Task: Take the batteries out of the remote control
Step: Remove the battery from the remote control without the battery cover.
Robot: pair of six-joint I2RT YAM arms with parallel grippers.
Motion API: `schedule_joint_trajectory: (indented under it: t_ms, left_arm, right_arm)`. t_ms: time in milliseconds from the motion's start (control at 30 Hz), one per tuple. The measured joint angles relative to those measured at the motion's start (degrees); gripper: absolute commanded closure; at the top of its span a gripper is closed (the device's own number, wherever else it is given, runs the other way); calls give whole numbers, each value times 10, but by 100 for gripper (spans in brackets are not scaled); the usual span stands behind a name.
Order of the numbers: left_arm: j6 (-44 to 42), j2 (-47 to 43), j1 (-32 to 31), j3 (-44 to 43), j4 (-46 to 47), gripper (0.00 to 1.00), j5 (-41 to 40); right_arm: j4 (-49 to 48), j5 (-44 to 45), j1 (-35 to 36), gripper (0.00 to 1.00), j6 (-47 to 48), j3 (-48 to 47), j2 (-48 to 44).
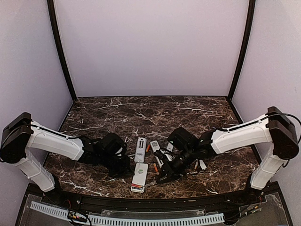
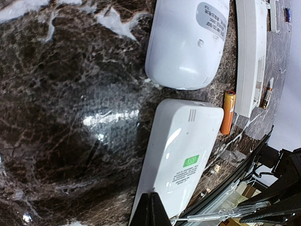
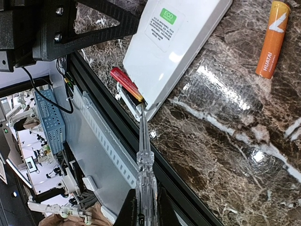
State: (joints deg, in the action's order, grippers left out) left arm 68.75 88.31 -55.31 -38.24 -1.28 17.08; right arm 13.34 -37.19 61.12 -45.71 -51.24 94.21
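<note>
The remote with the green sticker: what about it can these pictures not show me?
- Right wrist view: the remote with the green sticker is cut off by the top edge; its body hides whether a second cell lies behind the red battery.
- Left wrist view: the shut left gripper covers its near end.
- Top view: the tip of the screwdriver in the right gripper is too small to place.

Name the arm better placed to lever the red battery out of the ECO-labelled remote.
Right: the right gripper is shut on the clear tool, whose tip sits at the red battery. The left gripper is shut and empty.
</note>
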Motion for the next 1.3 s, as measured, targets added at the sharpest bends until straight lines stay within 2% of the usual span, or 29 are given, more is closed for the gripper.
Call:
schedule_joint_trajectory:
  t_ms: [867, 1300]
  left_arm:
    - [0, 0, 0, 0, 1, 98, 0]
    - [-7, 0, -5, 0, 6, 92, -7]
  right_arm:
    - [-34, -11, 0, 100, 8, -60, 57]
    - [38, 12, 0, 100, 83, -59, 8]
